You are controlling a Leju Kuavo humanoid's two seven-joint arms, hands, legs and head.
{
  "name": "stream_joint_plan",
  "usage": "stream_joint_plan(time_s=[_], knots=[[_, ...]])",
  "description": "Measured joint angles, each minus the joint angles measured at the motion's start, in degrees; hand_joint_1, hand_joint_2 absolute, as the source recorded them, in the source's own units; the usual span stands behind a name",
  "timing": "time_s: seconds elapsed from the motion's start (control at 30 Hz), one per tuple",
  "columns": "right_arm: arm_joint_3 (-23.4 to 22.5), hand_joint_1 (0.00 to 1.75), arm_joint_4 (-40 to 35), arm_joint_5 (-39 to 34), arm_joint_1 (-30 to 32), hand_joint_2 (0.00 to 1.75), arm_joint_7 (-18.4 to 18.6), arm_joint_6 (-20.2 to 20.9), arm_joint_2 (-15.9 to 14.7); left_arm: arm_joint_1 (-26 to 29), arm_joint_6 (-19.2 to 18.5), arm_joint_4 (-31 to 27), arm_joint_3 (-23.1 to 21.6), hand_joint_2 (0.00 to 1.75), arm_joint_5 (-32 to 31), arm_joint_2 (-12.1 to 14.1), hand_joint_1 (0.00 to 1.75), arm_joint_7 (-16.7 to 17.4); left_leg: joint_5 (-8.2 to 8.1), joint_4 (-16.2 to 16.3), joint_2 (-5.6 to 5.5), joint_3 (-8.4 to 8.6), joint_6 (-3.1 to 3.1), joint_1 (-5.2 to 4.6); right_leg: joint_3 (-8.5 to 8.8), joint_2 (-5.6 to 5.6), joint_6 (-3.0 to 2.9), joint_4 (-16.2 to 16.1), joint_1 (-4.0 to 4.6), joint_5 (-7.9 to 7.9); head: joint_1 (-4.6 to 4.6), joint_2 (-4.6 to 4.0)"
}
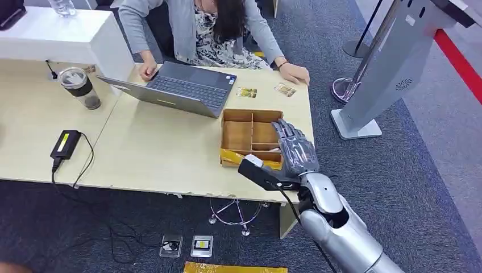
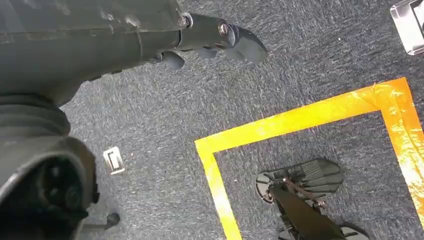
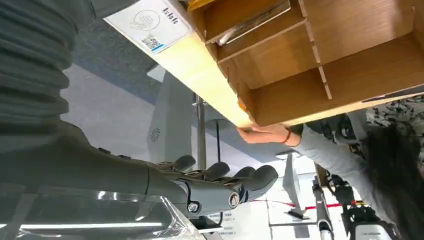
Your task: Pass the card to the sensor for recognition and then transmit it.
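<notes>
A person (image 1: 193, 23) sits at an open laptop (image 1: 182, 88), beside a lidded cup (image 1: 79, 86) and a black adapter (image 1: 65, 144).

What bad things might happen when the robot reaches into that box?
The right hand hovers over the wooden box, which sits near the table's edge, so a bump might push it off. The card leans on edge in a narrow compartment, so the fingers may struggle to pinch it.

Right hand (image 1: 295, 152) hiding box's (image 1: 239, 135) right compartments, person's (image 1: 193, 23) head cropped

Table (image 1: 159, 153) bears laptop (image 1: 179, 88), wooden box (image 1: 250, 135), cup (image 1: 79, 87).
</notes>
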Motion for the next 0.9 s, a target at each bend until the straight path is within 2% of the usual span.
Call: stream_joint_plan(time_s=[0.9], knots=[[0.20, 0.00, 3.28, 1.99, -1.70, 1.75, 0.04, 3.78, 1.40, -0.02, -1.01, 0.00, 0.24, 0.00, 0.63, 0.63, 0.00, -0.61, 0.01, 0.00, 0.01, 0.01, -0.01, 0.00, 0.01, 0.01, 0.00, 0.00, 0.00, 0.00, 0.00, 0.00]])
